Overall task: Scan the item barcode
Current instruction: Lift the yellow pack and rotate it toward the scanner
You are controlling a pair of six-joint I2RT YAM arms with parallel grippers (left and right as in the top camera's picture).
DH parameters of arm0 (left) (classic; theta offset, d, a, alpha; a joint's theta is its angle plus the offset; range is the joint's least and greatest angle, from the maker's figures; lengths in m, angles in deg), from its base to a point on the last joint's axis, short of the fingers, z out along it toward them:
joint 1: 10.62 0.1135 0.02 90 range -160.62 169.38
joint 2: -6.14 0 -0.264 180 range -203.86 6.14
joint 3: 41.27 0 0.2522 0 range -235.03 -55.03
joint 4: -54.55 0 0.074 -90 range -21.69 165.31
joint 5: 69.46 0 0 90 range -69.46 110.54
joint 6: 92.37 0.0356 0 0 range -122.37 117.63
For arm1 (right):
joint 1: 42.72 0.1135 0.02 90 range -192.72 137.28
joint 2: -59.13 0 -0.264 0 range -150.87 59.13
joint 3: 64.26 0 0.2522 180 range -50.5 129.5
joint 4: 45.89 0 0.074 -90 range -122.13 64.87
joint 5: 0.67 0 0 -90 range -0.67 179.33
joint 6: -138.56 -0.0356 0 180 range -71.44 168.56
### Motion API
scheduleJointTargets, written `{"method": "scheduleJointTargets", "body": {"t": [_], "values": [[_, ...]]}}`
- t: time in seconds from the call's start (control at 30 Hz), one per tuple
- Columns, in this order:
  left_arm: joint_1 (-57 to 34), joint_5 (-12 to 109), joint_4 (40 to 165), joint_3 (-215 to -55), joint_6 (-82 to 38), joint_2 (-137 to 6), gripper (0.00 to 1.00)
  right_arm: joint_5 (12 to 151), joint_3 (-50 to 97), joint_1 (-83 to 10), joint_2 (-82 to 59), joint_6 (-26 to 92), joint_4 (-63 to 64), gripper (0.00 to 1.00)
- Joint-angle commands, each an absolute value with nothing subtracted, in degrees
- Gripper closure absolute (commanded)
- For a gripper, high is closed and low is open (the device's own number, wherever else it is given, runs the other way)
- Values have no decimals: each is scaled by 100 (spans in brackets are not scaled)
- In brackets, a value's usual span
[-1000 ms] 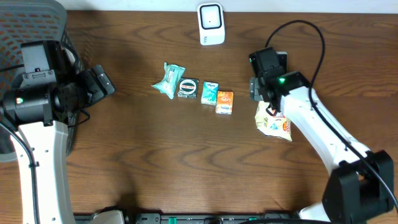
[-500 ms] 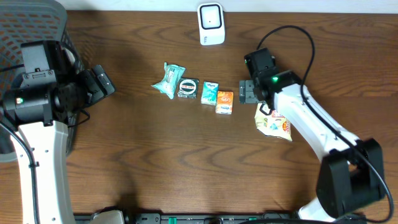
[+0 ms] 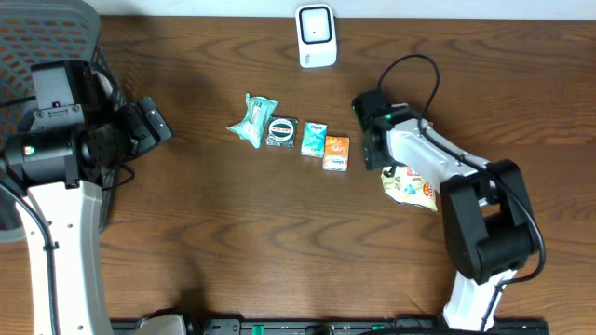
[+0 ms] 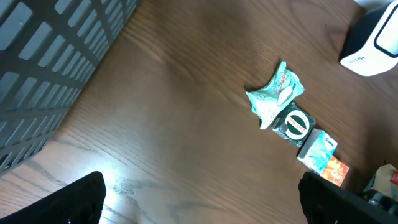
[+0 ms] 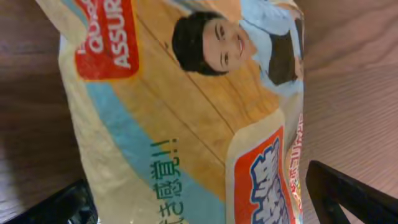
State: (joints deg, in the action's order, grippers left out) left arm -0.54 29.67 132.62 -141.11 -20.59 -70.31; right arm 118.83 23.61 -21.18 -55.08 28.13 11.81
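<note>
One crinkly plastic pouch (image 5: 186,143) on woodgrain table (image 5: 354,81).

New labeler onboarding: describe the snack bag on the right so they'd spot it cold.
From the white scanner at the table's far edge, drop to the row of four small items and follow it right past the orange packet. Just beyond lies the snack bag: the only item besides the scanner outside the row, the largest, cream-yellow with red-orange patches and a printed smiling face.
</note>
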Motion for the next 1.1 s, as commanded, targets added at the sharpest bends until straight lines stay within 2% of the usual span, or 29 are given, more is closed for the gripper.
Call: {"method": "scheduleJointTargets", "body": {"t": [0.0, 0.1, 0.17, 0.2, 0.27, 0.33, 0.47, 0.5, 0.67, 0.8, 0.97, 1.07], "values": [[-29, 2997, 13278, -14236, -2068, -7048, 2, 12265, 2352, -2147, -5904, 2804, 1278, 9], [-29, 2997, 13278, -14236, -2068, -7048, 2, 12254, 2352, -2166, -6068, 2804, 1341, 29], [-29, 2997, 13278, -14236, -2066, -7048, 2, 12139, 2352, -2171, -6101, 2802, 1358, 36], [-29, 2997, 13278, -14236, -2066, -7048, 2, 12071, 2352, -2171, -6103, 2804, 1356, 43], [-29, 2997, 13278, -14236, -2066, -7048, 2, 11868, 2363, -2173, -6094, 2804, 1354, 66], [-29, 2997, 13278, -14236, -2068, -7048, 2, 11673, 2385, -2173, -6066, 2807, 1361, 81], [-29, 2997, 13278, -14236, -2068, -7048, 3, 11271, 2663, -2175, -5919, 2922, 1627, 96], [-29, 2997, 13278, -14236, -2066, -7048, 3, 11148, 2787, -2175, -5860, 2977, 1737, 99], [-29, 2997, 13278, -14236, -2066, -7048, 2, 10080, 3616, -2201, -5550, 3405, 2191, 99], [-29, 2997, 13278, -14236, -2068, -7048, 2, 8471, 4267, -2378, -5309, 3799, 2294, 99], [-29, 2997, 13278, -14236, -2066, -7048, 2, 6528, 4477, -2857, -5211, 3838, 2110, 99], [-29, 2997, 13278, -14236, -2068, -7048, 3, 5826, 4350, -3211, -5272, 3840, 2032, 99]]}}
